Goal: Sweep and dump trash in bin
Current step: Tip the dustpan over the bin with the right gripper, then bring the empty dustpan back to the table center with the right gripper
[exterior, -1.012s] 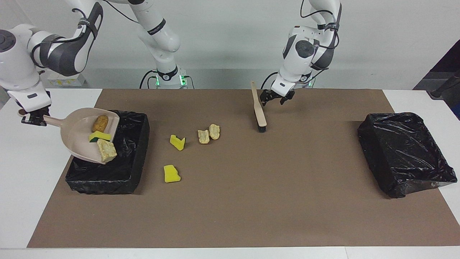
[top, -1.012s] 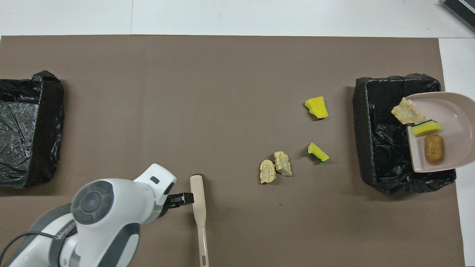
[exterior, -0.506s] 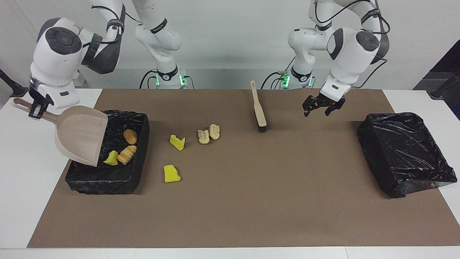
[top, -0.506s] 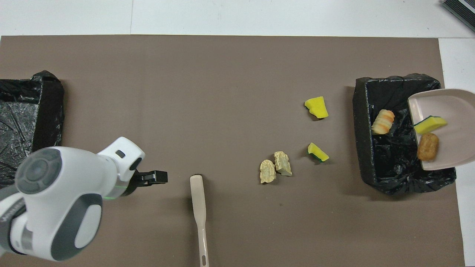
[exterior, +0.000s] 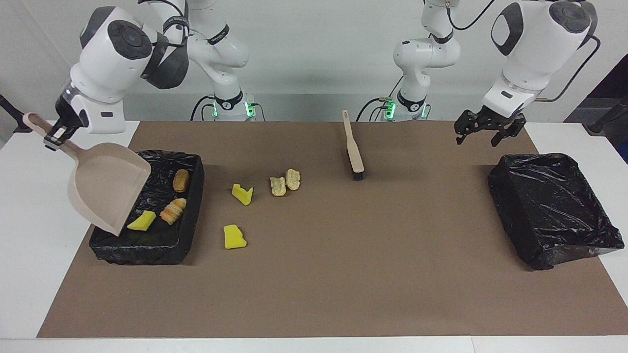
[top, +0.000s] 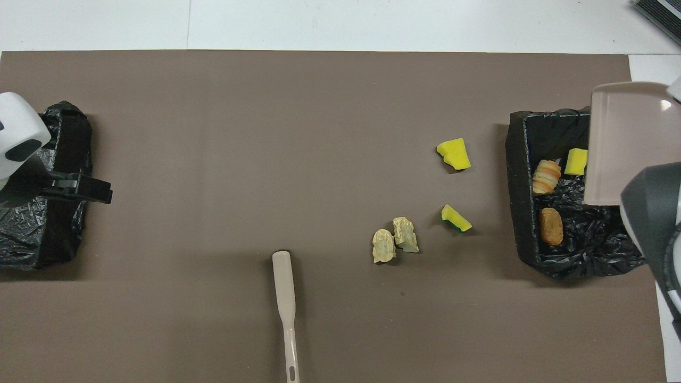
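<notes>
My right gripper (exterior: 53, 138) is shut on the handle of the beige dustpan (exterior: 105, 189), which hangs tipped steeply over the black-lined bin (exterior: 147, 245) at the right arm's end. Three pieces of trash lie in that bin: a brown one (exterior: 180, 180), a striped orange one (exterior: 172, 211) and a yellow one (exterior: 141, 220). On the mat beside the bin lie two yellow sponge chunks (exterior: 242, 194) (exterior: 234, 237) and two tan pieces (exterior: 278, 186) (exterior: 293, 179). My left gripper (exterior: 483, 131) hangs open and holds nothing, up by the second bin (exterior: 552, 208).
The beige brush (exterior: 354, 149) lies on the brown mat (exterior: 343, 274) near the robots, bristles pointing away from them. The second black-lined bin (top: 42, 223) sits at the left arm's end. White table (exterior: 29, 274) borders the mat.
The dustpan tipped up steeper and its three pieces slid into the bin. My left gripper swung away from the brush toward the bin at the left arm's end.
</notes>
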Robot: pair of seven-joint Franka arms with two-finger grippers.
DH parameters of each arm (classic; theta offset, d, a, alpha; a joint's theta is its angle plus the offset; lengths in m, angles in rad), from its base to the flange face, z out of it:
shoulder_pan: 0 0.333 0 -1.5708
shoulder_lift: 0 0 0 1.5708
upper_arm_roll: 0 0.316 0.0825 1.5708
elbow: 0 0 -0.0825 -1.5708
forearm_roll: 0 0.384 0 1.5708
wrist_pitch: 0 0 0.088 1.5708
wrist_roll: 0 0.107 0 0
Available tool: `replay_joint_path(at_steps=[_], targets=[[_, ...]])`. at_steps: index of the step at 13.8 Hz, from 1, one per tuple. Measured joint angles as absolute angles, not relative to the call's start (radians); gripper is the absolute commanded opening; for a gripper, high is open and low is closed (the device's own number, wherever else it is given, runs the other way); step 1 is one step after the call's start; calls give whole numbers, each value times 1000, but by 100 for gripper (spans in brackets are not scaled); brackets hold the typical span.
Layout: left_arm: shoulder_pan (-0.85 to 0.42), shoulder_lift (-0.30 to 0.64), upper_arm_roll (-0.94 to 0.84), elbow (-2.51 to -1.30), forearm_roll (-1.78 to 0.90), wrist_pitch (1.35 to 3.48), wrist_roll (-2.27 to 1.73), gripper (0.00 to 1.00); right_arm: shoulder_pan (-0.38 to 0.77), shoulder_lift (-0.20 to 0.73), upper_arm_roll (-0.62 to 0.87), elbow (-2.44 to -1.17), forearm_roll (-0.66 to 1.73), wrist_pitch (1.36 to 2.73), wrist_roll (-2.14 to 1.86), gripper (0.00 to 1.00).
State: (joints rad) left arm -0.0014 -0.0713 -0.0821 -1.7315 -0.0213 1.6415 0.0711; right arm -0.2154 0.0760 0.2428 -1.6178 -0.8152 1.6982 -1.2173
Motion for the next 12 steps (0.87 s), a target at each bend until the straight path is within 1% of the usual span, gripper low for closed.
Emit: replay_joint_path(at_steps=[4, 7, 10, 12], targets=[[17, -62, -83, -1731, -21, 1641, 86, 100, -131, 80, 245, -1607, -606, 1678, -829, 0], [31, -59, -83, -1731, -21, 1645, 88, 100, -53, 100, 248, -1577, -488, 1678, -604, 0], [39, -55, -83, -1732, -21, 1651, 89, 100, 13, 139, 250, -1555, -338, 1679, -358, 0], [39, -55, -84, -1735, -21, 1651, 89, 100, 103, 186, 251, -1537, -315, 1682, -117, 0]])
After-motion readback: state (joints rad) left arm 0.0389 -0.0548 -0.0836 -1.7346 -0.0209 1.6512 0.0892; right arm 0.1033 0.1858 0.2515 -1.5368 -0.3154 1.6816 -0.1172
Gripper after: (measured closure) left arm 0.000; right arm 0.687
